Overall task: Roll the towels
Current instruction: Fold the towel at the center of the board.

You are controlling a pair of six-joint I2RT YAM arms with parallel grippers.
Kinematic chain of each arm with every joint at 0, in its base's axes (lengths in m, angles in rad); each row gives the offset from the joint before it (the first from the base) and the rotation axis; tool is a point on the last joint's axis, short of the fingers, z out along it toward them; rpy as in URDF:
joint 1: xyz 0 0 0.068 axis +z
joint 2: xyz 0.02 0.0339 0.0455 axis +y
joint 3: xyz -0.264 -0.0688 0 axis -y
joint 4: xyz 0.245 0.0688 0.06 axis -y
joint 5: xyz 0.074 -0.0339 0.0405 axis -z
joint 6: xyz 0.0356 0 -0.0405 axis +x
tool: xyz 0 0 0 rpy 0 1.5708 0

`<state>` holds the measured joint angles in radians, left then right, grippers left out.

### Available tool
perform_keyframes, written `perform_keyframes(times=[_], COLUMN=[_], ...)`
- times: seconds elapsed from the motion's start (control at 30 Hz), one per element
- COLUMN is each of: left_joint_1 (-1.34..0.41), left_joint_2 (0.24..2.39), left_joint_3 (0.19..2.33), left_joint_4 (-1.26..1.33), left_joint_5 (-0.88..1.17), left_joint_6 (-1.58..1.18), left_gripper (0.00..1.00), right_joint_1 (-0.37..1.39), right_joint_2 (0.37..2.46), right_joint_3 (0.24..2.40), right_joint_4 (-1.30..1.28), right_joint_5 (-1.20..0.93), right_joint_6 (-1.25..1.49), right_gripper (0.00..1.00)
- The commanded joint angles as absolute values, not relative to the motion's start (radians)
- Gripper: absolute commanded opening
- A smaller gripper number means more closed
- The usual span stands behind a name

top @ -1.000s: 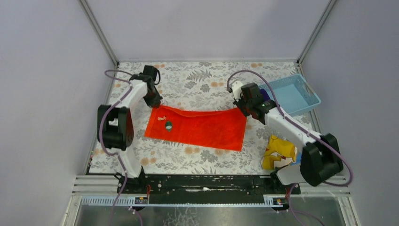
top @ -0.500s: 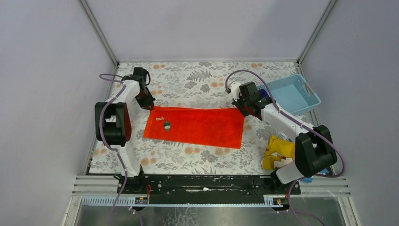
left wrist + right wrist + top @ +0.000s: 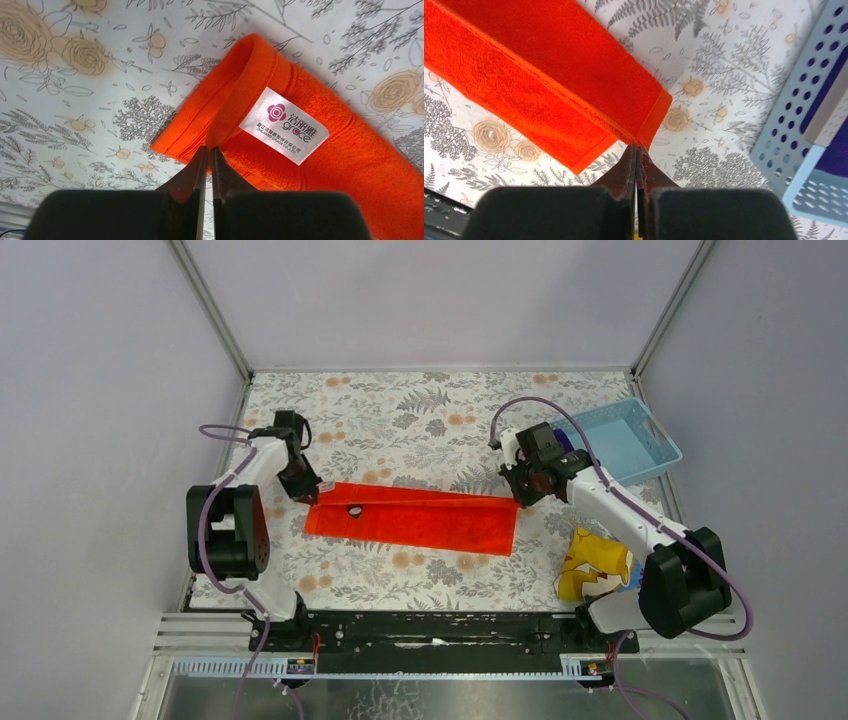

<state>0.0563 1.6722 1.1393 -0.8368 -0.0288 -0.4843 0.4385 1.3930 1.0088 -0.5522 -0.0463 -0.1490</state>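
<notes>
Orange-red towel (image 3: 410, 520) lies folded lengthwise on the counter (image 3: 420, 410), strung between your end effectors. The left end effector (image 3: 206, 155) pinches its labelled corner, and the right end effector (image 3: 636, 150) pinches the opposite corner. Pull unevenly and a thin hem could slip free, skewing the fold. Beyond the right end effector, the purple towel (image 3: 835, 155) sits in the blue basket (image 3: 794, 135).

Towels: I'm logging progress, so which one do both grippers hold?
The orange-red towel, pinched at one corner each by the left gripper and right gripper, both shut. The purple towel sits untouched in the blue basket.
</notes>
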Motion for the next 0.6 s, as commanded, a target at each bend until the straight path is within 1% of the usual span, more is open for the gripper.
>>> perform_keyframes(times=[0.0,0.13,0.3,0.57], left_joint_1=[0.070,0.073,0.072,0.073], left_joint_2=[1.624,1.589,1.573,1.583], left_joint_3=[1.095,1.061,1.017,0.992], left_joint_4=[-0.844,-0.843,-0.834,-0.830], left_joint_5=[-0.103,-0.129,-0.106,-0.119], left_joint_6=[-0.474,-0.483,-0.487,-0.484], left_gripper=[0.00,0.01,0.01,0.01], right_joint_1=[0.437,0.448,0.489,0.533], right_joint_2=[1.360,1.349,1.371,1.410], right_joint_3=[0.980,0.964,0.964,0.991], right_joint_4=[-0.639,-0.650,-0.688,-0.755], right_joint_5=[-0.057,-0.060,-0.045,-0.007], right_joint_6=[-0.112,-0.106,-0.094,-0.091], right_gripper=[0.00,0.00,0.00,0.00])
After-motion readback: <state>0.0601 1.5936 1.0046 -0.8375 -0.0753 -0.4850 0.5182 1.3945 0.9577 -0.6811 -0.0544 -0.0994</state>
